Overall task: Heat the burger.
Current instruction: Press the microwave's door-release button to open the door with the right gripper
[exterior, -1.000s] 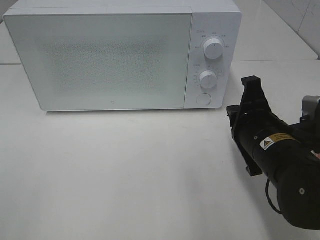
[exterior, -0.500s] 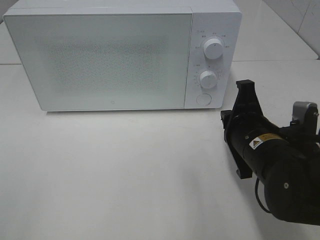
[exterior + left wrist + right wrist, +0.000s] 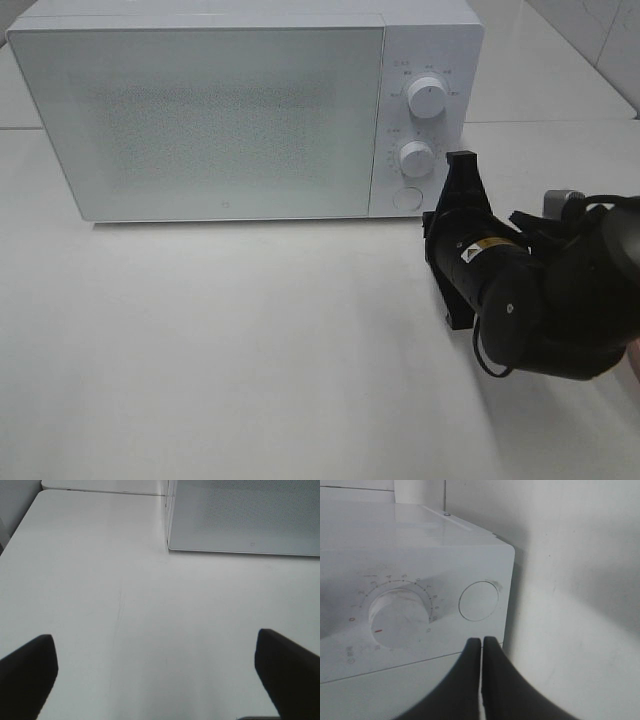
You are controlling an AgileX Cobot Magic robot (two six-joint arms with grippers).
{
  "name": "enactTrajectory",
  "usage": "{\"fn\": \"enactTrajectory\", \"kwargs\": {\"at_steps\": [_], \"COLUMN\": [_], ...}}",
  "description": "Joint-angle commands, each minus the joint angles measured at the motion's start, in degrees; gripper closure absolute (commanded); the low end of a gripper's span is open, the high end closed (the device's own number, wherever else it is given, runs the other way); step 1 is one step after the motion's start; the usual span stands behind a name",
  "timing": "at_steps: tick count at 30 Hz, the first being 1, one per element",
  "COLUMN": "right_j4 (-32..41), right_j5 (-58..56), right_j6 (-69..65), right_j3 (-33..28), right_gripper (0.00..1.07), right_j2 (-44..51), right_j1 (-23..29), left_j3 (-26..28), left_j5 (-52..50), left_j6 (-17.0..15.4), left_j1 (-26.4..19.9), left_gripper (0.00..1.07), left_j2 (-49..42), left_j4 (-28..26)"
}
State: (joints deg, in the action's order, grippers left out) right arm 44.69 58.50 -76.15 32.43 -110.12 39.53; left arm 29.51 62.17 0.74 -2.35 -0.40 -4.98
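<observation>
- Your right gripper is closed: its two dark fingers lie pressed together with nothing between them
- From the high camera it reaches in from the right and points at the microwave, at the lower part of the control panel
- In the right wrist view the gripper has its tips near the round button, beside the lower knob; you cannot tell whether they touch the panel
- Your left gripper is spread wide and empty, hanging over the bare white table, with a front corner of the microwave ahead of it
- The microwave door is closed and its frosted front hides the inside
- You cannot tell where the burger is: no view shows it
</observation>
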Motion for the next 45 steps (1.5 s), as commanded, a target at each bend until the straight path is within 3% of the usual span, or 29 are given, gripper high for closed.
{"fn": "enactTrajectory", "kwargs": {"at_steps": [1, 19, 45], "right_j4": [-1.5, -4.1, -4.2], "right_j5": [-2.6, -4.9, -3.4], "right_j6": [-1.0, -3.0, -2.7], "right_j3": [3.3, 13.0, 17.9], "right_gripper": [1.07, 1.07, 1.07], "right_j2": [-1.5, -9.2, -13.3], "right_j1": [-2.1, -5.9, -7.3], "left_j3": [0.0, 0.0, 0.0], "left_j5": [-0.9, -0.9, -0.9], "left_j6": [0.0, -0.1, -0.1], "left_j1": [-0.2, -0.2, -0.2], "left_gripper": [0.06, 0.06, 0.06], "left_j2": [-1.1, -0.7, -0.7], "left_j4": [-0.4, -0.4, -0.4]}}
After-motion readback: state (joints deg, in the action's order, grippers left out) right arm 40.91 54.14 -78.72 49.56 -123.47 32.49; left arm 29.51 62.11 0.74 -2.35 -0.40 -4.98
